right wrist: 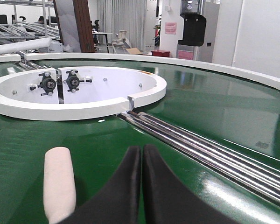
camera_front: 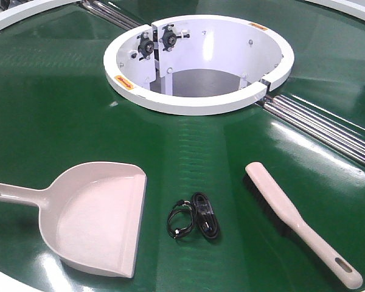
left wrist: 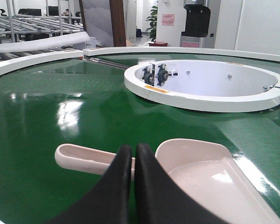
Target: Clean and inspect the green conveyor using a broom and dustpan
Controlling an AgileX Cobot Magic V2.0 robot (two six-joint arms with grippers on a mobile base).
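Observation:
The green conveyor (camera_front: 55,97) fills the front view, with its white ring hub (camera_front: 198,64) at the top. The dustpan (camera_front: 100,213) lies at lower left, handle pointing left. The broom (camera_front: 292,219) lies at lower right, bristles facing left and handle toward the front edge. No gripper shows in the front view. My left gripper (left wrist: 134,150) is shut and empty, held back from the dustpan (left wrist: 210,177), pointing level and lined up with where its handle meets the pan. In the right wrist view, my right gripper (right wrist: 142,150) is shut and empty, just right of the broom (right wrist: 59,182).
A coiled black cable (camera_front: 194,220) lies on the belt between dustpan and broom. Steel rollers (camera_front: 322,128) run from the hub to the right edge, and more (camera_front: 109,13) run to the upper left. The white outer rim (left wrist: 32,63) curves around the belt.

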